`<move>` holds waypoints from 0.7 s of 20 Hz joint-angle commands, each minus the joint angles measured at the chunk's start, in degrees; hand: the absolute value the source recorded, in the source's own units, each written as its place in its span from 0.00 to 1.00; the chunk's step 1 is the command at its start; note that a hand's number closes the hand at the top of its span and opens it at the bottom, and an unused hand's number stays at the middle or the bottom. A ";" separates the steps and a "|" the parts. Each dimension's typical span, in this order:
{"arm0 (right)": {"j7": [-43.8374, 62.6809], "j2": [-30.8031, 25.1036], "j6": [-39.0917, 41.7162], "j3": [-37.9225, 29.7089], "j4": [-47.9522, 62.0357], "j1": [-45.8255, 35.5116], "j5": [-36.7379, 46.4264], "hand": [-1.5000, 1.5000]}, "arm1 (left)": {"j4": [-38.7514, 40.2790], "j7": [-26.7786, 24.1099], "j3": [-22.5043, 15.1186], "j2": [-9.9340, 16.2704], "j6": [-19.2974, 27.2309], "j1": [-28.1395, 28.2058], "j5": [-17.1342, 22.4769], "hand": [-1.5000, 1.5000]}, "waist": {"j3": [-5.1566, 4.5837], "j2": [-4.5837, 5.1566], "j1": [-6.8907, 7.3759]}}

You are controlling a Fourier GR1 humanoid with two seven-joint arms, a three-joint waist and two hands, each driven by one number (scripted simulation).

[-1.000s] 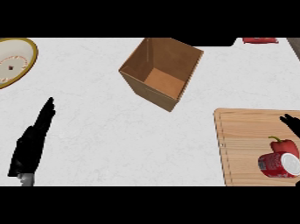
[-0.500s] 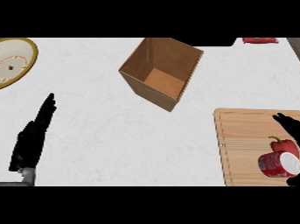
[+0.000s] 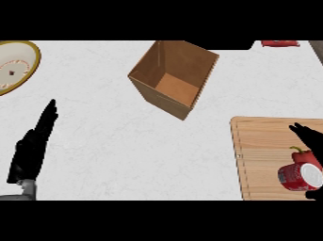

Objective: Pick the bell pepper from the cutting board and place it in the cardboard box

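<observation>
1. The reaching and grasping step is judged to be in hand: the right hand (image 3: pixel 322 148) is seen over the cutting board (image 3: pixel 261 141) at about four o'clock in the head view, laid against the bell pepper (image 3: pixel 304 157).
2. The red bell pepper lies on the board, partly hidden by the hand. A red-and-white can-like object (image 3: pixel 299 176) lies just beside it, toward six o'clock.
3. Whether the right fingers are curled round the pepper cannot be told.
4. The left hand (image 3: pixel 32 148) is held open at eight o'clock, fingers straight, resting.
5. Next, a closed hold on the pepper alone is called for, then a lift toward the open cardboard box (image 3: pixel 172 77) at twelve o'clock, well apart on the counter (image 3: pixel 122 141).
6. No brand, label or writing can be read.
</observation>
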 commanded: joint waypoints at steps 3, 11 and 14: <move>-6.23 0.23 -4.79 -1.15 6.18 3.37 1.98 0.00 | -1.68 1.30 0.95 -0.97 -0.80 -0.11 -1.27 0.50 | 0.02 -0.01 -0.12; -3.17 3.27 -12.21 -0.70 1.22 -0.15 6.96 1.00 | -3.07 1.79 1.78 -1.74 -1.73 2.05 -1.38 0.50 | 0.01 -0.09 0.01; -6.76 1.87 -15.58 -3.53 3.92 -1.52 6.29 1.00 | 1.07 -0.95 2.03 -1.81 -1.22 0.02 -3.46 0.50 | 0.01 0.00 -0.11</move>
